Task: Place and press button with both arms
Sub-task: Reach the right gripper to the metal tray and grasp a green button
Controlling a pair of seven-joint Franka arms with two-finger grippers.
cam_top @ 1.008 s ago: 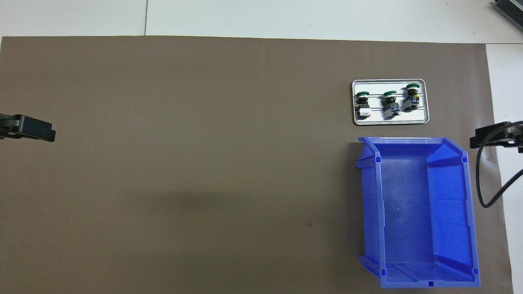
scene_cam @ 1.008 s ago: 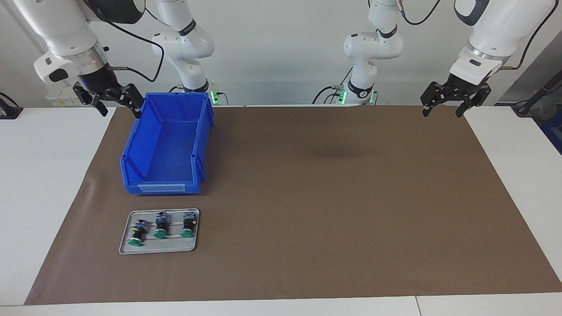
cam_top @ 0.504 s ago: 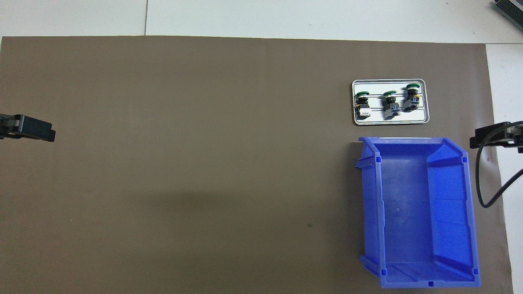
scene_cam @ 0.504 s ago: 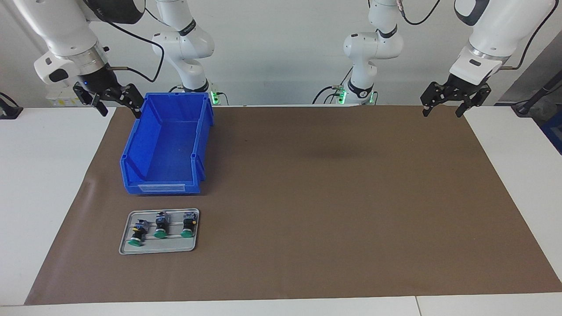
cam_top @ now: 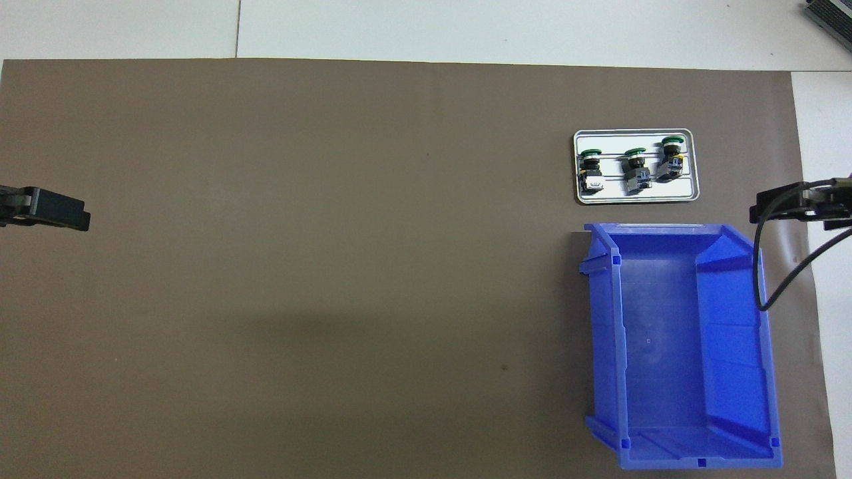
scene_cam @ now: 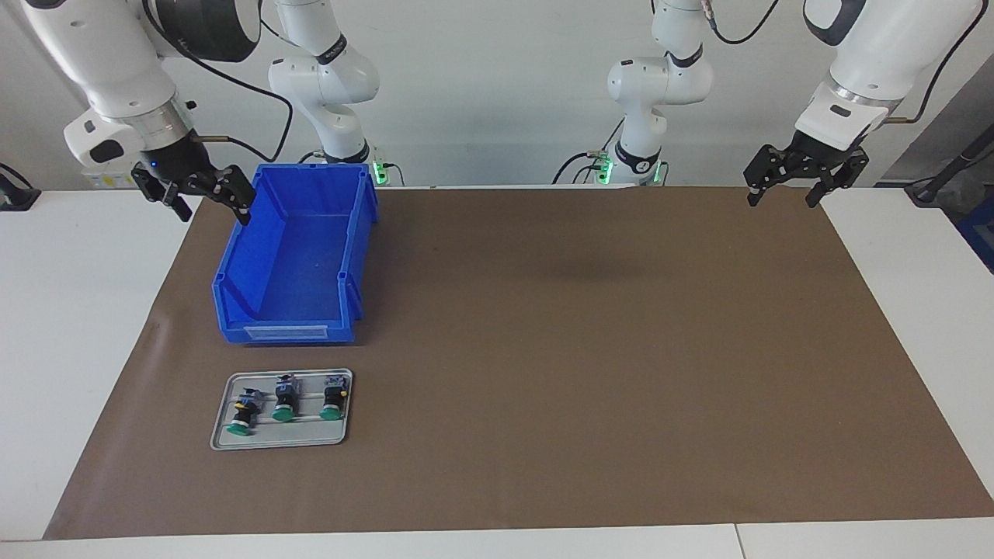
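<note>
We found both hands open and empty in the air: the right hand (scene_cam: 208, 194) over the mat edge beside the blue bin (scene_cam: 293, 256), the left hand (scene_cam: 784, 185) over the mat's (scene_cam: 590, 349) edge at the left arm's end. The bin held nothing; the three buttons (scene_cam: 285, 399) lay in the grey tray (scene_cam: 281, 440) on the tabletop (scene_cam: 78, 326), farther from the robots than the bin.
</note>
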